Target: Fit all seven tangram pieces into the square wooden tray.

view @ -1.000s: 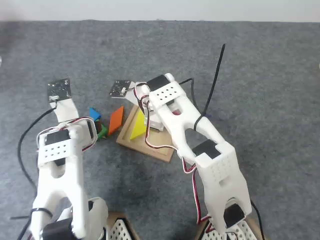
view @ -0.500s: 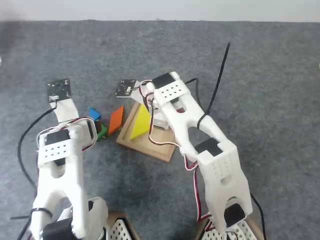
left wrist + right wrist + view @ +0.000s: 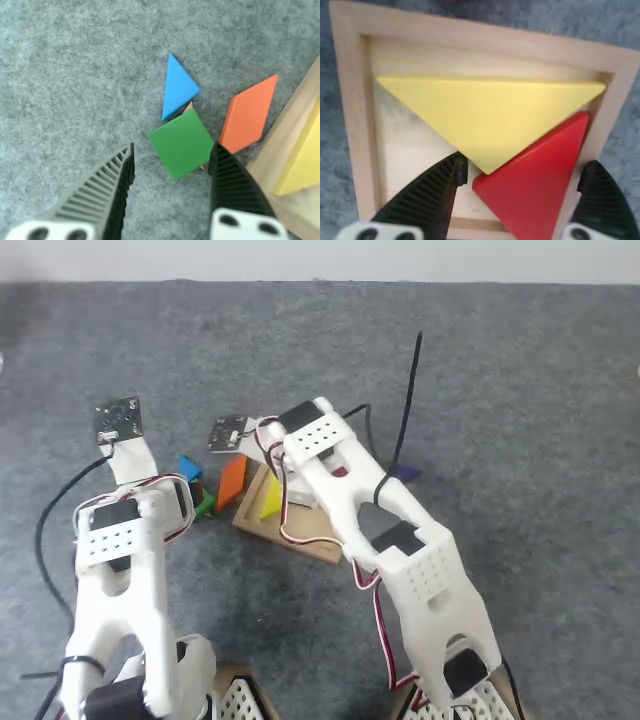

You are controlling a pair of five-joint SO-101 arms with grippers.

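Right wrist view shows us the right end effector (image 3: 526,170) spread wide over the square wooden tray (image 3: 350,125), gripping nothing. The red triangle (image 3: 535,195) lies between its fingers, touching the yellow triangle (image 3: 485,115), and only the yellow one sits fully inside the tray. In the high view, on the bench (image 3: 500,390) at the tray's ten o'clock, we see the orange parallelogram (image 3: 232,480), with the blue triangle (image 3: 188,468) and green square (image 3: 204,505) further out toward nine. The left end effector (image 3: 173,150) hangs open and empty above the green square
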